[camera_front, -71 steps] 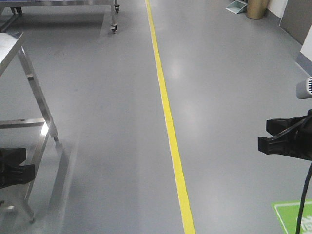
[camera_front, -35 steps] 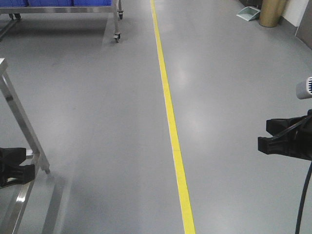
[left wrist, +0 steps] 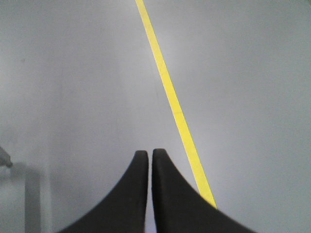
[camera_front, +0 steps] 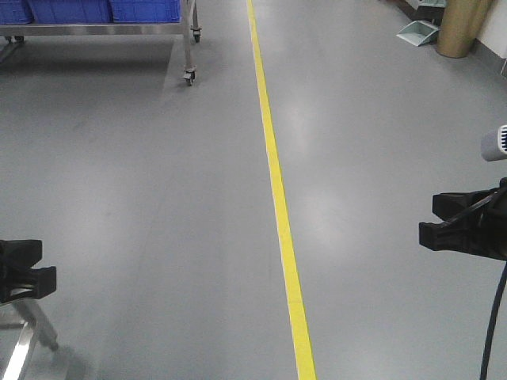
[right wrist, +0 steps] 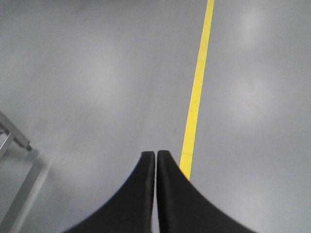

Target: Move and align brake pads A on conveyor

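Observation:
The brake pads A and the conveyor are out of view in every frame; only grey floor lies ahead. In the front view my left gripper (camera_front: 22, 271) hangs at the left edge and my right gripper (camera_front: 437, 222) at the right edge, both above the floor. The left wrist view shows the left gripper (left wrist: 147, 153) shut, with nothing between its black fingers. In the right wrist view the right gripper (right wrist: 156, 154) is likewise shut and holds nothing.
A yellow floor line (camera_front: 277, 198) runs straight ahead down the middle. A wheeled steel cart (camera_front: 187, 47) with blue bins (camera_front: 103, 9) stands far left. A steel table leg (camera_front: 32, 332) shows at the bottom left. A tan bin (camera_front: 463, 28) and a dustpan (camera_front: 418, 32) sit far right.
The steel table on the left has slid down and out to the bottom-left corner, and the cart with blue bins now shows more fully. Both grippers stay shut and in place.

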